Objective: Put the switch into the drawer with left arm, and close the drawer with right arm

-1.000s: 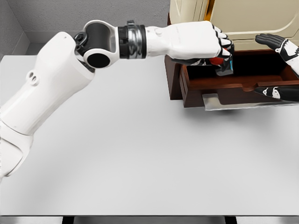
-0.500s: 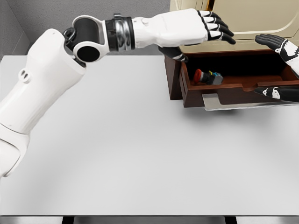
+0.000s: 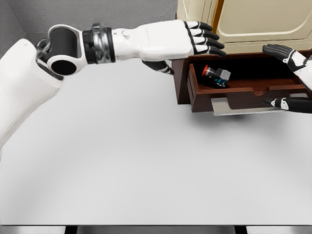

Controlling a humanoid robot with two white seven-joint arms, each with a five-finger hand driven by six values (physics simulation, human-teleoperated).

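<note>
The white worktop (image 3: pixel 146 165) in the foreground carries nothing relevant to the job. Beyond it, the left hand (image 3: pixel 195 41) has drawn back toward the left of the drawer (image 3: pixel 234 100); its fingers are extended flat and hold nothing, whereas a second ago they were closed around the switch over the drawer's interior. The switch (image 3: pixel 216 74), with its red button end and blue-grey body, now lies inside the open drawer at its left end, tilted, apart from either hand. The placement step is judged complete.

At the right edge, the right hand (image 3: pixel 291 78) has shifted only slightly, its fingers spread and empty, the upper ones above the drawer's far rim and one lower finger near the front panel. The drawer remains open under the cream cabinet (image 3: pixel 253 19). Closing it is judged the outstanding step; the left arm appears clear of the drawer's path.
</note>
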